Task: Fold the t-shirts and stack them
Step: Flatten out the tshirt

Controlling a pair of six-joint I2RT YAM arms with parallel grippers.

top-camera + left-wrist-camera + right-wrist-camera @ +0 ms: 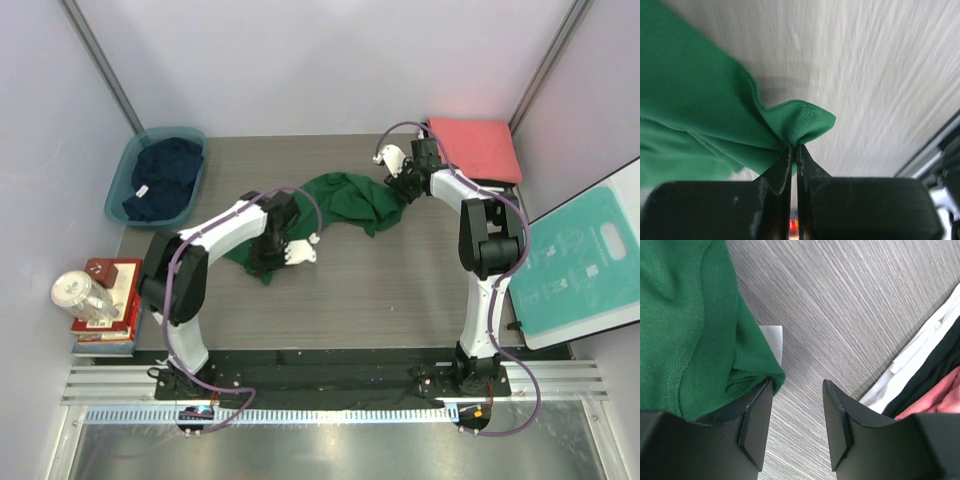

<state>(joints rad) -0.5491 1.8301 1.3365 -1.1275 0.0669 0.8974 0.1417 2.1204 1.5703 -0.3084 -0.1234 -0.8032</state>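
Observation:
The dark green t-shirt (345, 205) lies crumpled across the middle of the table. My left gripper (264, 266) is at its near-left end, shut on a stitched corner of the green cloth (802, 120), which bunches at the fingertips (794, 146). My right gripper (396, 184) stands open at the shirt's far-right end. Its left finger (757, 410) touches the green edge (690, 320), and only bare table shows between the jaws. A folded coral-red t-shirt (477, 149) tops a stack at the back right, whose white (920, 347), black (937, 372) and coral (937, 400) layers show. A navy t-shirt (165, 175) fills the tub.
The teal plastic tub (125, 172) sits at the back left. A teal-and-white board (580, 260) leans at the right edge. Books and a jar (98, 297) stand off the left side. A white tag (772, 337) peeks from under the green shirt.

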